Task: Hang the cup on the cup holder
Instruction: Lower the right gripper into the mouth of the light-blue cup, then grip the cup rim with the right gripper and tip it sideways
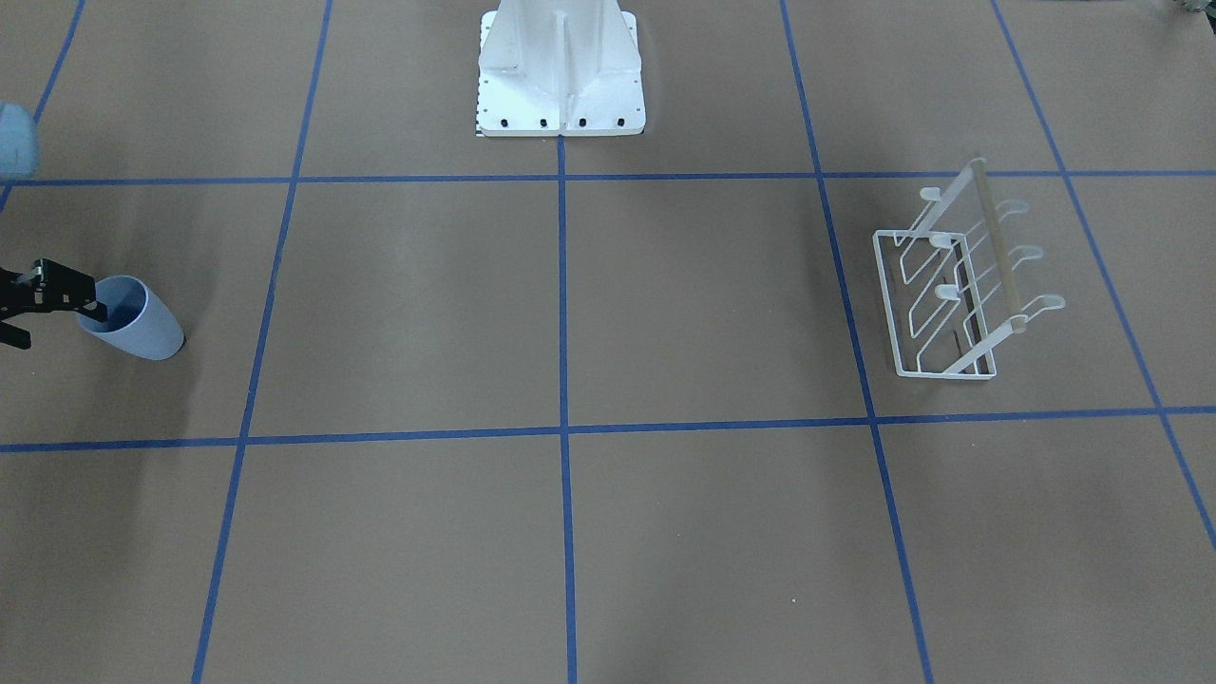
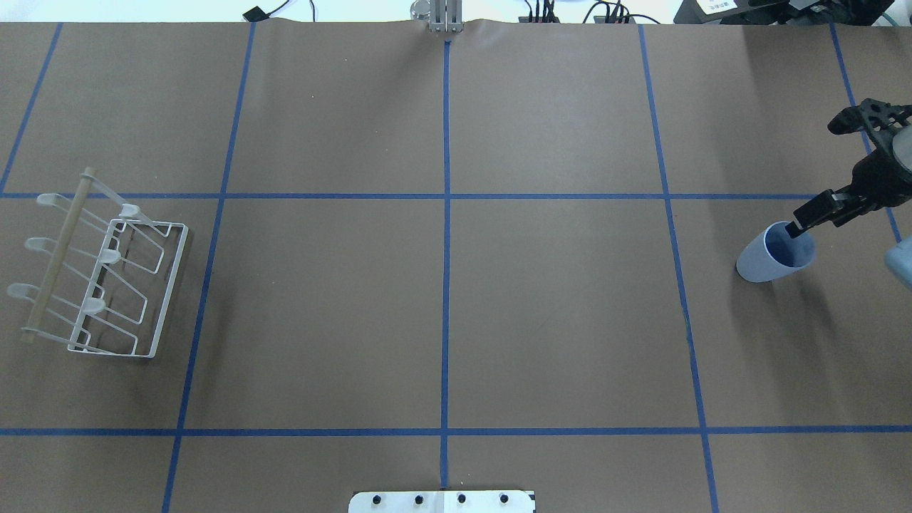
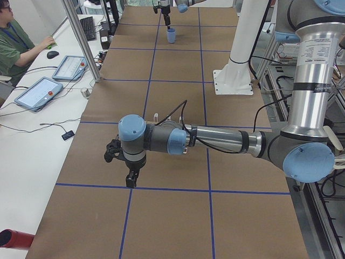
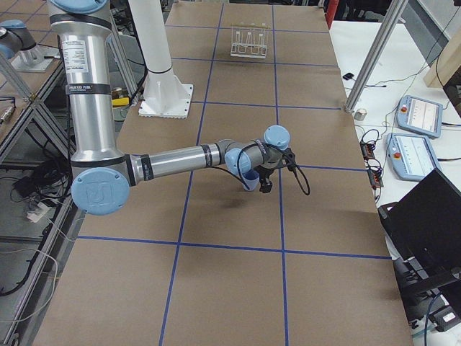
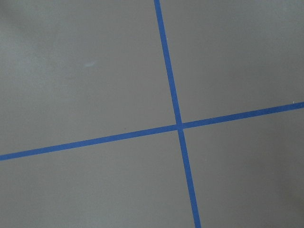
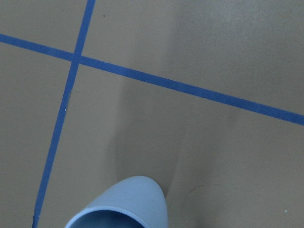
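Observation:
The pale blue-grey cup [image 2: 766,260] is upright at the table's far right end. It also shows in the front view [image 1: 138,328] and at the bottom of the right wrist view [image 6: 123,204]. My right gripper [image 2: 804,224] reaches down to its rim with the fingers wide apart, not shut on the rim. The cup's base touches the table. The white wire cup holder [image 2: 58,253] with its wooden bar stands empty at the far left end [image 1: 1002,256]. My left gripper [image 3: 131,182] hovers over the table near the holder; I cannot tell whether it is open or shut.
The white robot pedestal [image 1: 560,76] stands at the table's middle on the robot's side. Blue tape lines [image 5: 178,126] divide the brown table into squares. An operator [image 3: 16,48] sits at a side desk with tablets [image 3: 38,93].

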Robot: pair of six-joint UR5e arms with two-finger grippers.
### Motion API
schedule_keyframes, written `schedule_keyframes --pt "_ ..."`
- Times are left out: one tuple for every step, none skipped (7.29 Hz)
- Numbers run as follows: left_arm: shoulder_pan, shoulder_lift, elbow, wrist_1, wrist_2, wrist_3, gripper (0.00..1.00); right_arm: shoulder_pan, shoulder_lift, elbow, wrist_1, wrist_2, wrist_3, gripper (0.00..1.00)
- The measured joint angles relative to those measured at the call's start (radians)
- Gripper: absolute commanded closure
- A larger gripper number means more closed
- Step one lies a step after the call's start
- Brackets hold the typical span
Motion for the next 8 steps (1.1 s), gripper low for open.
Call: schedule_keyframes --pt "0.000 0.001 -0.001 0.000 0.000 0.000 0.02 -0.012 0.000 -0.008 0.000 0.000 -0.001 0.82" --pt "0.000 0.002 -0.002 0.000 0.000 0.000 0.02 -0.023 0.000 -0.011 0.001 0.002 -0.002 1.00" --pt "0.000 0.003 -0.003 0.000 -0.001 0.000 0.02 -0.027 0.001 -0.011 0.003 0.009 -0.004 1.00" --pt "0.000 0.004 -0.006 0.000 -0.001 0.000 0.02 -0.029 0.002 -0.007 0.010 0.025 -0.006 1.00" --pt "0.000 0.004 -0.008 -0.001 -0.001 0.000 0.02 -0.029 0.003 -0.001 0.018 0.043 -0.007 1.00" --pt "0.000 0.004 -0.008 0.000 -0.002 0.000 0.02 -0.027 0.003 0.004 0.026 0.059 -0.008 1.00" --pt "0.000 0.004 -0.009 0.000 -0.002 -0.001 0.02 -0.025 0.002 0.010 0.030 0.071 -0.008 1.00" --pt "0.000 0.004 -0.012 0.000 -0.003 -0.002 0.02 -0.021 0.002 0.017 0.034 0.080 -0.007 1.00"
